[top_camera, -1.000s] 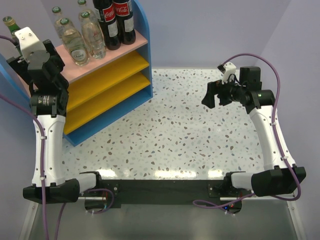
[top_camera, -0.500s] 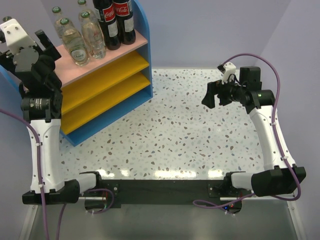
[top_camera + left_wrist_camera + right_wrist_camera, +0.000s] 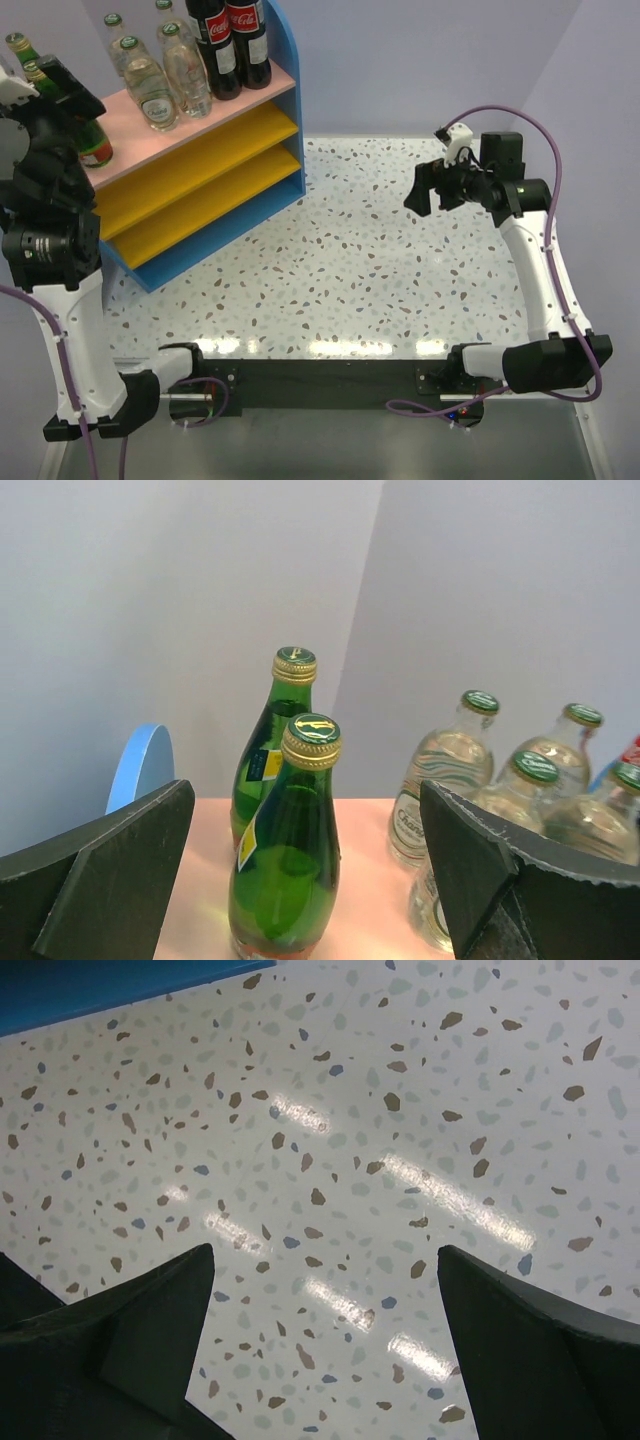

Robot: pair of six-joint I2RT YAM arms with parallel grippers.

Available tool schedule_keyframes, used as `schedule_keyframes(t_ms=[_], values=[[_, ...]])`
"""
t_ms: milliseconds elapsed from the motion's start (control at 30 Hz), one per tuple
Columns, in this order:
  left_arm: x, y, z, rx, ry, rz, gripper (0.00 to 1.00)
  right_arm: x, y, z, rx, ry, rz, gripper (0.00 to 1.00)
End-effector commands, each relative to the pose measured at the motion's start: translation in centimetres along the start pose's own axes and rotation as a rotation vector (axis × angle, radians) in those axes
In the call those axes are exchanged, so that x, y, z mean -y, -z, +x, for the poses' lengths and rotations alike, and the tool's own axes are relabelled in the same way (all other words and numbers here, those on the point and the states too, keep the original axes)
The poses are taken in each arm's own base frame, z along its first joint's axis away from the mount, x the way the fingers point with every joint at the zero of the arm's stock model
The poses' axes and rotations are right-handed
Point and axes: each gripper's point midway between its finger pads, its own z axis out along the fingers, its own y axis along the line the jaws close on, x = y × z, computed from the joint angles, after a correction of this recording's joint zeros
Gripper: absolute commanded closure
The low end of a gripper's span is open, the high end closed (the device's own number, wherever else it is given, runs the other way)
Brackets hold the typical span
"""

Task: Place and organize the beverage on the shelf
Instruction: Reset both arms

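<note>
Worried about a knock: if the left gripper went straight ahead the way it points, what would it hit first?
Probably the nearer green bottle, upright on the pink top board, centred ahead of the open left gripper; a second green bottle stands behind it.

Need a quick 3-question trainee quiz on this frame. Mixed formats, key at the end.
1. How many green glass bottles stand on the pink top board?
2. True or false: the right hand holds a bottle.
3. Which bottles stand nearest the right blue panel? A) cola bottles B) clear bottles C) green glass bottles

Key:
1. Two.
2. False. It hangs open over the table.
3. A.
</note>
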Motion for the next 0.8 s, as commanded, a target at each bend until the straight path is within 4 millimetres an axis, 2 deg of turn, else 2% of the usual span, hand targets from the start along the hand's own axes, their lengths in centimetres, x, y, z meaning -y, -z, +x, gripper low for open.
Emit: schedule_keyframes(t_ms=[0,67,133,167,233,267,333,367,400,433,467,500,533,567,600,667,700,733,767], values=[[0.4,2.7,-2.1,0.027,0.036,0.094,0.0,-0.3,2.1,-2.5,0.084,0.069,0.02,0.03],[0.7,4.6,-2.8,0.038,0.051,0.16,0.0,-0.2,2.7,-2.8,0.097,0.097,0.039,0.03],[1.2,5.8,-2.4,0.031,0.058,0.221,0.0,0.3,3.2,-3.4,0.109,0.115,0.075,0.01],[1.8,7.5,-3.1,0.047,0.073,0.29,0.0,0.4,3.6,-3.7,0.121,0.128,0.089,0.01],[2.8,8.8,-2.4,0.027,0.088,0.374,0.0,0.6,4.0,-4.2,0.135,0.133,0.111,0.01],[3.9,10.6,-2.7,0.034,0.096,0.476,0.0,0.8,4.2,-4.4,0.14,0.127,0.129,0.01],[5.7,11.7,-0.6,-0.02,0.104,0.592,0.0,0.9,4.5,-4.7,0.159,0.12,0.141,0.01],[7.0,13.7,-0.7,-0.011,0.107,0.716,0.0,0.9,4.6,-4.8,0.167,0.094,0.151,0.01],[7.8,13.9,1.9,-0.073,0.106,0.763,0.0,1.2,4.8,-5.0,0.188,0.084,0.179,0.01],[8.5,14.6,2.7,-0.085,0.114,0.824,0.0,1.5,4.9,-5.0,0.199,0.068,0.197,0.01],[9.4,16.7,3.3,-0.096,0.113,0.933,0.0,1.6,5.0,-5.0,0.215,0.033,0.215,0.01],[9.8,16.9,6.3,-0.166,0.12,0.966,0.0,2.6,5.1,-4.7,0.218,0.001,0.273,0.01],[10.0,17.6,7.2,-0.181,0.125,1.001,0.0,3.0,5.8,-5.3,0.26,-0.011,0.31,0.01],[9.9,18.9,7.3,-0.168,0.131,1.038,0.0,3.3,6.0,-5.3,0.28,-0.059,0.338,0.01],[10.2,19.4,9.8,-0.224,0.135,1.072,0.0,4.0,6.3,-5.2,0.29,-0.083,0.381,0.01],[9.7,20.7,10.9,-0.228,0.134,1.091,0.0,5.6,7.2,-5.2,0.312,-0.126,0.491,0.01],[9.6,21.0,12.9,-0.272,0.137,1.099,0.0,6.3,7.4,-5.2,0.319,-0.14,0.527,0.01],[9.5,21.3,13.8,-0.281,0.137,1.104,0.0,7.3,8.0,-5.0,0.326,-0.152,0.6,0.01],[9.0,21.9,15.5,-0.301,0.138,1.095,0.0,7.7,8.4,-4.9,0.327,-0.152,0.625,0.01]])
